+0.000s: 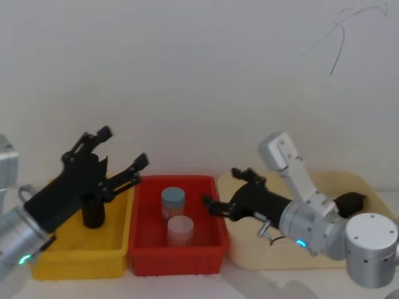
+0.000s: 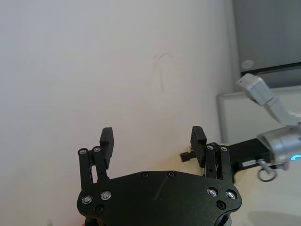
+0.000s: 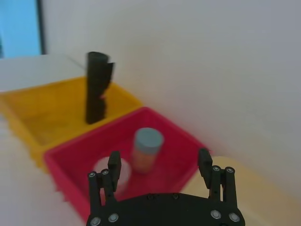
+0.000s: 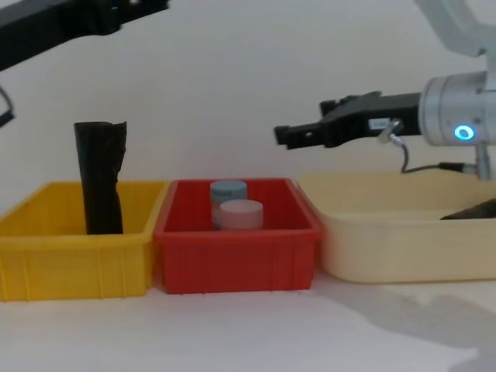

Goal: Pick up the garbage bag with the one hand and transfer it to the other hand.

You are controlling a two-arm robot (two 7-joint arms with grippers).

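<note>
Head view: the left gripper (image 1: 123, 147) hovers over the yellow bin (image 1: 75, 265) with its fingers spread. The garbage bag (image 1: 93, 213), a rolled black tube, stands upright at its 7 o'clock, ungripped. The right gripper (image 1: 222, 187), its fingers also spread, hangs at 3 o'clock of the red bin (image 1: 177, 258), probably posed to reach in.

Left wrist view: the fingers (image 2: 107, 139) stand apart with nothing between them.

Right wrist view: the bag (image 3: 98, 87) has bare bin floor around it (room for fingers).

Chest view: the bag's top (image 4: 99, 132) clears the rim, with open air above for a descent
</note>
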